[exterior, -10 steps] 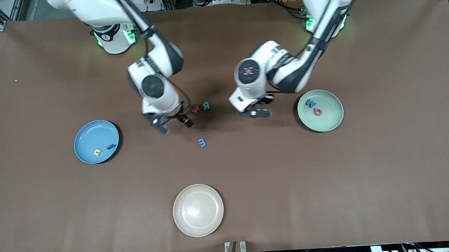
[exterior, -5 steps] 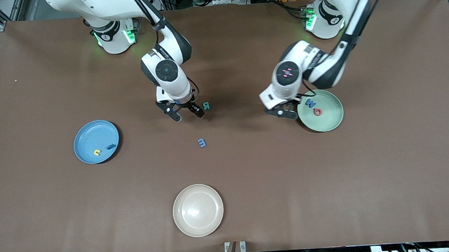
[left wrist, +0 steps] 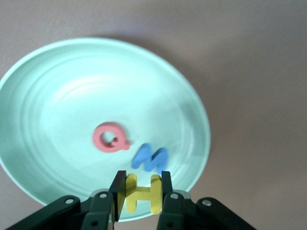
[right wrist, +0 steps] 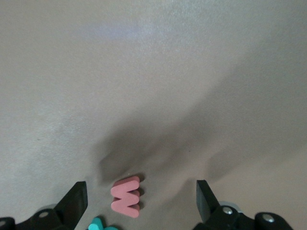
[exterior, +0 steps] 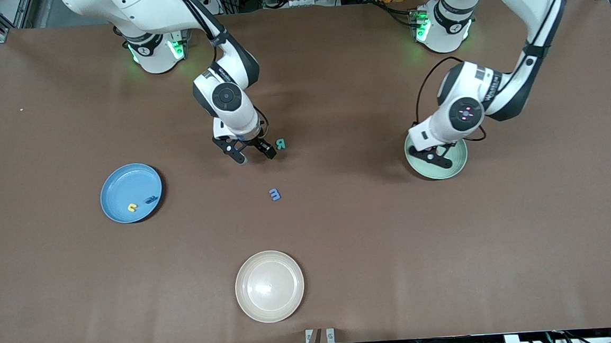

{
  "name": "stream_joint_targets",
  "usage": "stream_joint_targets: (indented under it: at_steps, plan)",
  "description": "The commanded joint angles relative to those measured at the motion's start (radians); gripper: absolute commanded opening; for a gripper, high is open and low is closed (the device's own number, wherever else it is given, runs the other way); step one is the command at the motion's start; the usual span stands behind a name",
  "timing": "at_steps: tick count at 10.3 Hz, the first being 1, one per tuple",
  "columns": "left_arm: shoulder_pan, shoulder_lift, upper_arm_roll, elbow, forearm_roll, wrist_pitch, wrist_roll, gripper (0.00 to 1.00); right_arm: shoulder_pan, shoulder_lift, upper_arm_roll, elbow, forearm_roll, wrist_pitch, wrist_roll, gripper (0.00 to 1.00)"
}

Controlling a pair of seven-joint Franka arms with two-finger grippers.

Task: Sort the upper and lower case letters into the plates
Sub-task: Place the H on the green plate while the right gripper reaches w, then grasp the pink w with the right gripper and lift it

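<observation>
My left gripper (exterior: 433, 156) hangs over the pale mint green plate (exterior: 457, 158), shut on a yellow H (left wrist: 142, 193). In the left wrist view that plate (left wrist: 57, 96) holds a pink Q (left wrist: 111, 137) and a blue M (left wrist: 150, 158). My right gripper (exterior: 256, 156) is open low over the table, its fingers either side of a pink W (right wrist: 126, 196), beside a teal R (exterior: 281, 144). A blue m (exterior: 274, 194) lies nearer the front camera. The blue plate (exterior: 126, 185) holds a yellow letter (exterior: 132, 207) and a blue letter (exterior: 151, 200).
A beige cream plate (exterior: 269, 286) sits near the table's front edge, with nothing in it. A tip of the teal letter (right wrist: 98, 224) shows in the right wrist view beside the W.
My left arm has carried the yellow H from mid-table toward the left arm's end, to over the mint plate. My right gripper moved over the W, covering it in the front view, then held still.
</observation>
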Motion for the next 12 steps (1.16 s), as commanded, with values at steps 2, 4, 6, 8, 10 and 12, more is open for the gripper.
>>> stream_joint_targets:
  at_steps: [2, 4, 6, 8, 10, 12]
  plan:
    - [0.072, -0.022, -0.023, -0.047, -0.013, 0.016, 0.109, 0.11, 0.026, 0.031, -0.006, 0.014, 0.018, 0.039, 0.018, 1.00]
    - [0.072, -0.004, -0.023, -0.045, -0.009, 0.019, 0.111, 0.20, 0.026, 0.034, -0.007, 0.022, 0.018, 0.041, 0.021, 1.00]
    - [0.076, 0.004, -0.021, -0.044, 0.000, 0.024, 0.111, 0.70, 0.029, 0.034, -0.007, 0.024, 0.018, 0.041, 0.020, 0.98]
    - [0.076, 0.012, -0.021, -0.041, 0.000, 0.024, 0.110, 1.00, 0.026, 0.037, -0.007, 0.021, 0.018, 0.084, 0.023, 0.00]
    - [0.076, 0.012, -0.023, -0.039, 0.000, 0.024, 0.110, 1.00, 0.033, 0.045, -0.007, 0.019, 0.018, 0.099, 0.029, 0.00]
    - [0.060, 0.007, -0.027, -0.027, -0.016, 0.022, 0.085, 1.00, 0.040, 0.046, -0.007, 0.016, 0.018, 0.105, 0.027, 0.00]
